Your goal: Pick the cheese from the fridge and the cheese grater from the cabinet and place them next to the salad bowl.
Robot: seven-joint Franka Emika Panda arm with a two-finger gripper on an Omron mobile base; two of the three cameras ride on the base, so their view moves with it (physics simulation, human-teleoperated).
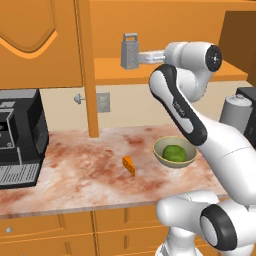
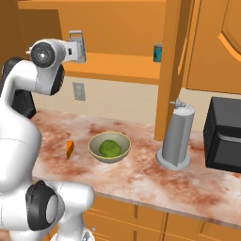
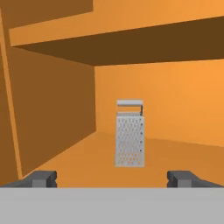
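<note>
Gripper [image 3: 112, 178] with fingers spread wide faces the cheese grater [image 3: 130, 133], upright at frame centre on the cabinet [image 3: 52, 109] shelf. Below, mid-counter [image 1: 75, 175]: cheese [image 1: 129, 165] left of salad bowl [image 1: 174, 152]. A teal can [image 2: 158, 52] sits upper right.

— Where's the cheese grater [image 3: 130, 133] from where you sit?

— I see it upright on the shelf of the open orange cabinet [image 1: 150, 30], grey metal, tapered, loop handle on top, standing apart from the side and back walls.

— And the cheese [image 1: 129, 165]?

— A small orange-yellow wedge, lying on the worktop [image 1: 80, 175] just beside the salad bowl [image 1: 162, 156], not touching it. I make out the bowl as round, olive-green, with a green leafy ball inside.

— The fridge?

— I can't pick it out.
</note>
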